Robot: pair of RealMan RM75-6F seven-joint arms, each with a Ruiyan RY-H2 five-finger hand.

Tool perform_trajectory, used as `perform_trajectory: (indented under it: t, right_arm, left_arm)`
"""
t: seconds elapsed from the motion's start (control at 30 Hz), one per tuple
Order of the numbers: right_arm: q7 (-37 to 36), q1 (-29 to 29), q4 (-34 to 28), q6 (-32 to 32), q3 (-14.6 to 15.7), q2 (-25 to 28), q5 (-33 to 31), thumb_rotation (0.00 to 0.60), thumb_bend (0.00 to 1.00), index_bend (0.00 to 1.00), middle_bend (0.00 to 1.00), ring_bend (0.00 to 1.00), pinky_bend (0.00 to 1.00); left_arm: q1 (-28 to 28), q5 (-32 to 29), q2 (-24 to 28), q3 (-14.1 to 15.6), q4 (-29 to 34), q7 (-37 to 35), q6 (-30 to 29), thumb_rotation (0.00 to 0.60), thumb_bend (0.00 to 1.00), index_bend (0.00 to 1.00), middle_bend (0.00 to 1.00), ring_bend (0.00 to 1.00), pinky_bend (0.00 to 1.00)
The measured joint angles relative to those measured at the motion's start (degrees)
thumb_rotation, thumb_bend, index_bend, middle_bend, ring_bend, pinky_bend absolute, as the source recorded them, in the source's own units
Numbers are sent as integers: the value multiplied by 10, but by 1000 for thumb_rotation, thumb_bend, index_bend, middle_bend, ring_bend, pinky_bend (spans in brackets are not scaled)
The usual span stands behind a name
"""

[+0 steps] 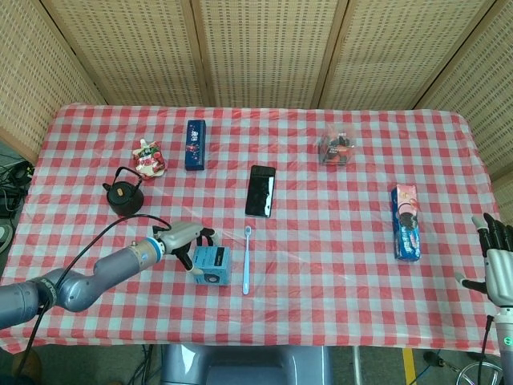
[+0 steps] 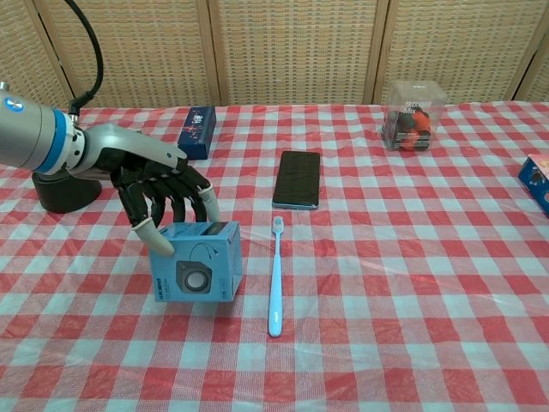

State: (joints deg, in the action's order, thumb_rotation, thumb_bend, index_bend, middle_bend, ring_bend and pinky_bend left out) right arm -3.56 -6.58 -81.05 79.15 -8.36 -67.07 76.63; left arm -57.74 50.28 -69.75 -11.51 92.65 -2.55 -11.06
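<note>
1 blue box (image 2: pixel 196 273) gripped under left hand (image 2: pixel 159 193).

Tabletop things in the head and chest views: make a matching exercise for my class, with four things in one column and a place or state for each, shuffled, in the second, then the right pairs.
Things
1. light blue box
2. toothbrush
3. phone
4. black teapot

Places or states
A. lies flat with its dark screen up, beyond the brush's head
B. stands near the table's left edge, beside the left arm
C. gripped at its top by the left hand
D. lies lengthwise just right of the box, not touching it

Pairs: 1-C, 2-D, 3-A, 4-B
</note>
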Motion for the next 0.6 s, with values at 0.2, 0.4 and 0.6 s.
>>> perform_trajectory:
  t: [0.2,0.4,0.6]
  right_arm:
    - [-1,-1,3,-3,-1,-1,-3,600,0,28,0,0,0]
    - [-3,-1,4,-4,-1,-1,-3,600,0,28,0,0,0]
    - [-1,-1,4,-3,-1,-1,-4,600,0,29,0,0,0]
  left_arm:
    - [-64,-11,-4,11,-68,-55,82,600,337,426,333,428,475]
    - [-75,-8,-28,28,-87,-72,63,600,248,155,100,193,318]
    - [-72,-2,-42,35,-92,-86,19,600,98,0,0,0,7]
